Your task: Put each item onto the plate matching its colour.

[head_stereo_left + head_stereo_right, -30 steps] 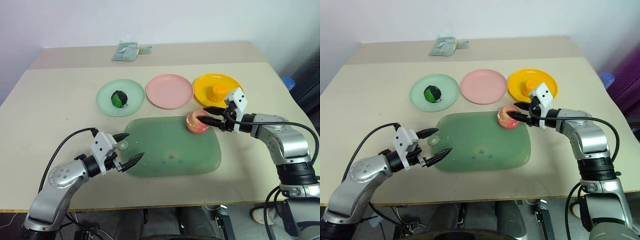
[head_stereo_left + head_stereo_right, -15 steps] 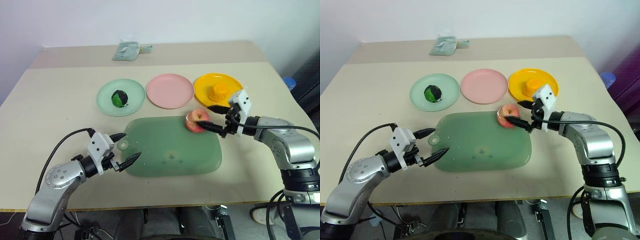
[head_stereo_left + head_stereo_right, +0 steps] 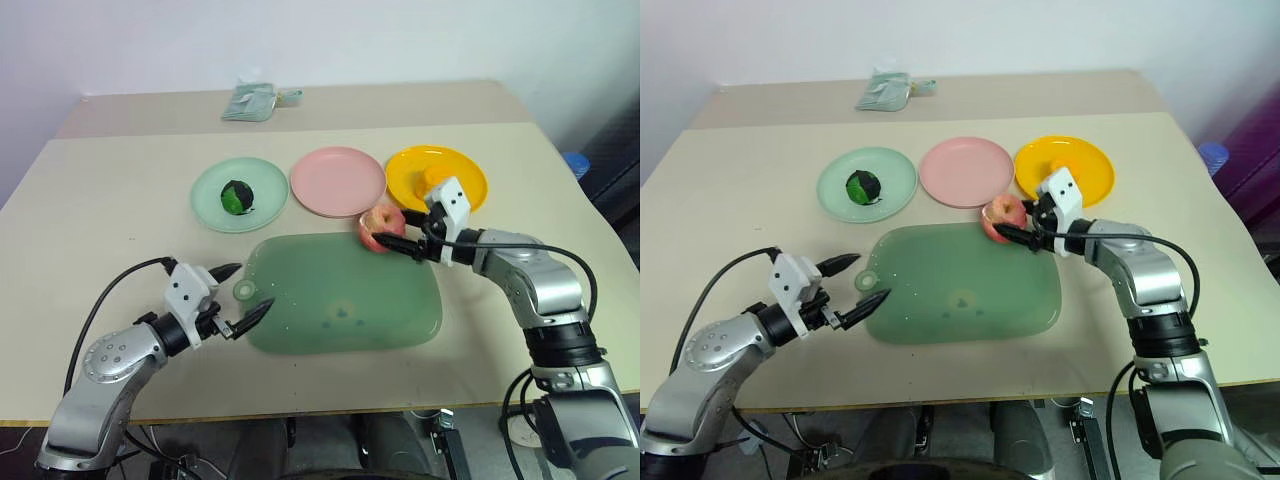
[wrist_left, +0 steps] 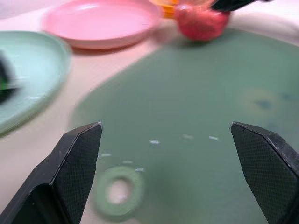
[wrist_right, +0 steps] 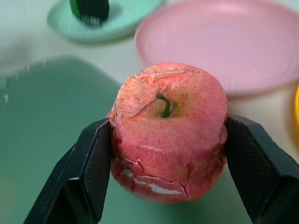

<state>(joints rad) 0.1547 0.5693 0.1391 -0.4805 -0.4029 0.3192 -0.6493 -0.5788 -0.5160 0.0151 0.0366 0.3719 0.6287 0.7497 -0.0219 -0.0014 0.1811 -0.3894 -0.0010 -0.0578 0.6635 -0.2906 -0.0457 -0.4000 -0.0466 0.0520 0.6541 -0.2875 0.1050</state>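
My right hand [image 3: 396, 236] grips the pink-red apple [image 3: 382, 226]: in the right wrist view, 1 black finger [image 5: 88, 163] presses each side of the fruit, with the stem facing the camera. The apple sits at the 1 o'clock corner of the green cutting mat [image 3: 340, 305], just beside the rim of the pink plate [image 3: 338, 181], which lies at 11 o'clock from the apple. I cannot tell whether the apple rests on the mat or is lifted clear of it.

My left hand [image 3: 238, 298] is open, its 2 fingers spread wide and holding nothing. It hovers at the 9 o'clock edge of the mat, next to the mat's ring-shaped hanging hole [image 4: 118, 192].

3 plates stand in a row along the 12 o'clock side of the mat:
1. Mint green plate [image 3: 212, 205], at the 11 o'clock end, carrying the dark green fruit [image 3: 237, 197].
2. Pink plate, in the middle, bare.
3. Yellow plate [image 3: 467, 178], at the 1 o'clock end, carrying the orange-yellow lumpy fruit [image 3: 433, 177].

A small crumpled green packet [image 3: 252, 101] lies at the far 12 o'clock edge of the tabletop [image 3: 100, 220], well apart from the plates.
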